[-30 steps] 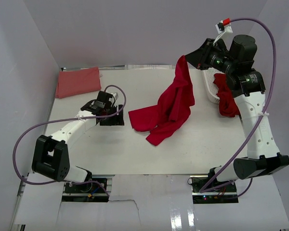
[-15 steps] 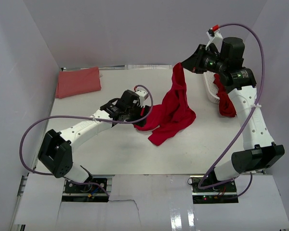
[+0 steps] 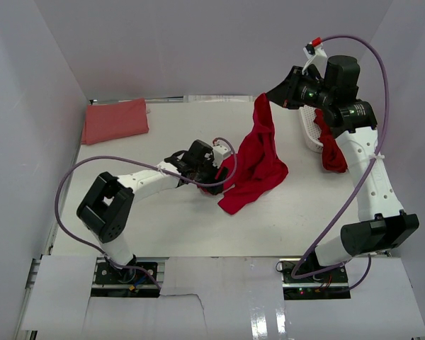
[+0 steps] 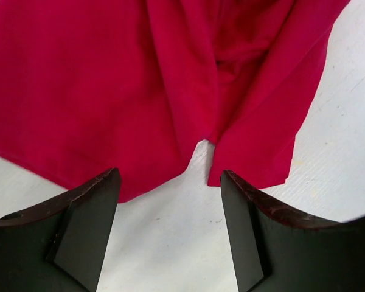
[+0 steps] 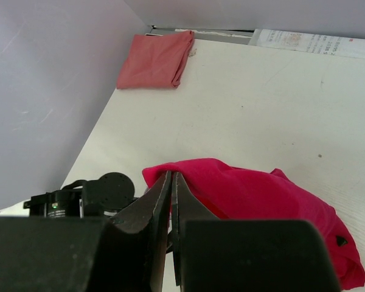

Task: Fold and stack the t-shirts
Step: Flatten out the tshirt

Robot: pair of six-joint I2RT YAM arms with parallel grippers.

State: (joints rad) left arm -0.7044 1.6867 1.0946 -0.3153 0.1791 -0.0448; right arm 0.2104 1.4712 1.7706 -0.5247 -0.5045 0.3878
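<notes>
A crimson t-shirt (image 3: 258, 156) hangs from my right gripper (image 3: 268, 95), which is shut on its top edge high above the table; its lower part lies crumpled on the table. The right wrist view shows the jaws (image 5: 171, 182) pinched on the red cloth (image 5: 261, 198). My left gripper (image 3: 218, 173) is open at the shirt's lower left edge. In the left wrist view its fingers (image 4: 88, 201) straddle bare table just short of the shirt's hem (image 4: 170, 109). A folded salmon-pink t-shirt (image 3: 115, 120) lies at the back left. More red shirts (image 3: 331, 145) hang from the white basket (image 3: 310, 127).
The white lattice basket stands at the right edge under my right arm. A sheet of paper (image 5: 304, 41) lies at the table's back edge. White walls close in the left, back and right sides.
My left gripper has reached right along the table to the shirt's lower left edge. My right gripper lowered the shirt's top a little at first and has held still since.
</notes>
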